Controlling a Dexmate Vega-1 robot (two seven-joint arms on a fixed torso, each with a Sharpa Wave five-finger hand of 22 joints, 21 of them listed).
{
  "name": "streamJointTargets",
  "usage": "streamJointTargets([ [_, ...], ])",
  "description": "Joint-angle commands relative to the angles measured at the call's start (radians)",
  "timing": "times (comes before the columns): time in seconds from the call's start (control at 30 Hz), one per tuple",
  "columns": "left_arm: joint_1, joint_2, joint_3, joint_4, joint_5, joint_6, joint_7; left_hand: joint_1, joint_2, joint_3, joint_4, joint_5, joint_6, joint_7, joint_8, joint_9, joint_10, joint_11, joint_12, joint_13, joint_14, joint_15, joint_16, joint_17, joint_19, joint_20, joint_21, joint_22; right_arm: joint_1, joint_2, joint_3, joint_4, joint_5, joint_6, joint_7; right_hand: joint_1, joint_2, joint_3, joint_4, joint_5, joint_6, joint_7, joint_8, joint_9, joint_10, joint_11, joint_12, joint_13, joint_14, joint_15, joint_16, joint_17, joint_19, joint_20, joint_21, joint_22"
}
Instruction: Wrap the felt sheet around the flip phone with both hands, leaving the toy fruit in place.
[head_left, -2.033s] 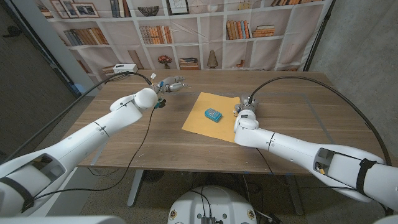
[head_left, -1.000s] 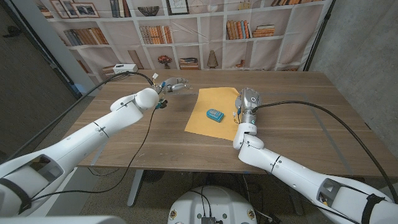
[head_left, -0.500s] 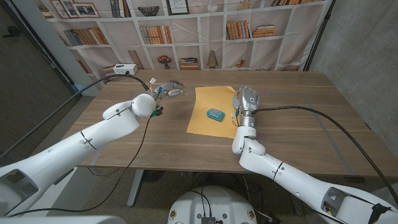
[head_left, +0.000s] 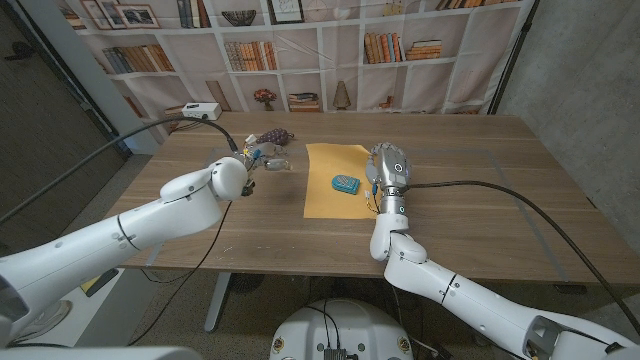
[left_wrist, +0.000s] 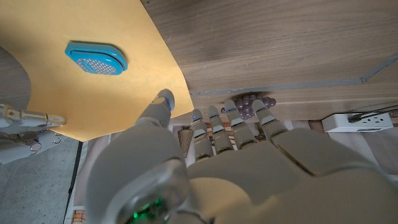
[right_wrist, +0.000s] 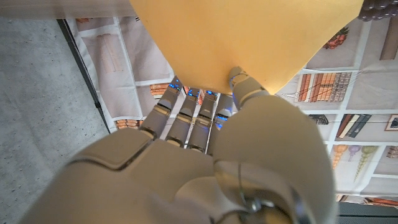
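Note:
The yellow felt sheet (head_left: 328, 190) lies mid-table with the blue flip phone (head_left: 346, 184) on it, closed. My right hand (head_left: 386, 166) is at the sheet's right edge. In the right wrist view its thumb (right_wrist: 241, 81) lies on the sheet (right_wrist: 242, 37) with the fingers on the other side, holding that edge raised. My left hand (head_left: 263, 161) hovers left of the sheet with its fingers apart and nothing in them. The purple toy grapes (head_left: 270, 137) sit just beyond it. The left wrist view has the sheet (left_wrist: 81, 93), the phone (left_wrist: 96, 57) and the grapes (left_wrist: 252, 107) past my fingertips.
A white box (head_left: 202, 111) with cables sits at the table's far left corner. A black cable (head_left: 520, 205) trails from my right arm across the right half of the table. A bookshelf backdrop stands behind the far edge.
The sheet has turned squarer to the table and slid slightly left with my right hand at its edge. My left hand drew back off the grapes toward me.

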Motion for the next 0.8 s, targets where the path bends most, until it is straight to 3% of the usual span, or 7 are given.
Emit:
streamJointTargets([
  [0.03,-0.018,0.042,0.045,-0.056,0.064,0.041,-0.082,0.013,-0.006,-0.001,0.007,-0.002,0.001,0.007,0.004,0.005,0.011,0.001,-0.001,0.006,0.014,-0.024,0.007,0.006,0.008,0.000,0.006,0.006,-0.045,-0.004,-0.025,-0.037,-0.050,0.022,0.029,0.005,-0.008,0.011,0.000,-0.004,0.133,-0.020,0.005,0.002,0.016,-0.001,0.003,0.002,0.013,-0.083,-0.003,0.000,-0.005,0.000,-0.001,0.002],
  [0.2,-0.042,0.057,0.088,-0.083,0.130,0.073,-0.126,0.017,-0.017,-0.015,0.011,-0.006,0.009,-0.001,0.007,0.005,0.031,-0.002,0.006,0.009,0.038,-0.032,0.019,0.012,0.008,0.000,0.013,0.014,-0.056,-0.013,-0.037,-0.051,-0.068,0.022,0.057,0.007,-0.011,0.015,0.000,-0.005,0.138,-0.018,0.004,0.001,0.024,-0.004,0.003,0.002,0.015,-0.086,-0.007,-0.002,-0.007,0.001,-0.004,0.002],
  [0.4,-0.094,0.066,0.174,-0.111,0.262,0.113,-0.215,0.022,-0.020,-0.027,0.017,-0.011,-0.012,-0.006,-0.002,0.006,0.021,0.016,0.002,0.013,0.024,-0.015,0.018,0.019,-0.008,0.029,0.016,0.024,-0.068,-0.020,-0.043,-0.065,-0.079,0.021,0.087,0.008,-0.015,0.018,0.000,-0.006,0.143,-0.019,0.004,0.000,0.027,-0.004,0.002,0.002,0.016,-0.086,-0.009,-0.003,-0.010,0.001,-0.006,0.002],
  [0.5,-0.118,0.066,0.217,-0.120,0.341,0.128,-0.271,0.023,-0.033,-0.038,0.016,-0.012,-0.015,-0.015,-0.002,0.007,0.014,0.010,0.000,0.016,0.013,-0.014,0.015,0.022,-0.023,0.031,0.016,0.029,-0.073,-0.024,-0.046,-0.068,-0.086,0.023,0.098,0.009,-0.017,0.020,0.000,-0.007,0.145,-0.019,0.003,0.000,0.027,-0.006,0.000,0.002,0.015,-0.086,-0.012,-0.004,-0.012,0.001,-0.008,0.002],
  [0.6,-0.152,0.066,0.269,-0.129,0.441,0.141,-0.357,0.031,-0.073,-0.063,0.012,-0.008,-0.009,-0.039,0.003,0.008,0.007,-0.002,-0.001,0.023,-0.001,-0.021,0.012,0.026,-0.046,0.028,0.019,0.042,-0.079,-0.031,-0.045,-0.074,-0.086,0.030,0.112,0.009,-0.018,0.022,0.001,-0.007,0.146,-0.018,0.002,-0.001,0.030,-0.004,-0.001,0.002,0.016,-0.086,-0.013,-0.005,-0.012,0.001,-0.008,0.002],
  [0.8,-0.205,0.041,0.375,-0.124,0.744,0.162,-0.594,0.054,-0.108,-0.082,0.007,0.002,0.004,-0.075,0.012,0.009,0.018,-0.012,0.007,0.032,-0.015,-0.025,0.008,0.029,-0.056,0.034,0.026,0.055,-0.090,-0.035,-0.043,-0.072,-0.085,0.045,0.125,0.010,-0.021,0.026,0.002,-0.008,0.152,-0.018,0.001,-0.001,0.032,-0.012,-0.003,0.002,0.016,-0.088,-0.016,-0.006,-0.014,0.002,-0.010,0.002],
])
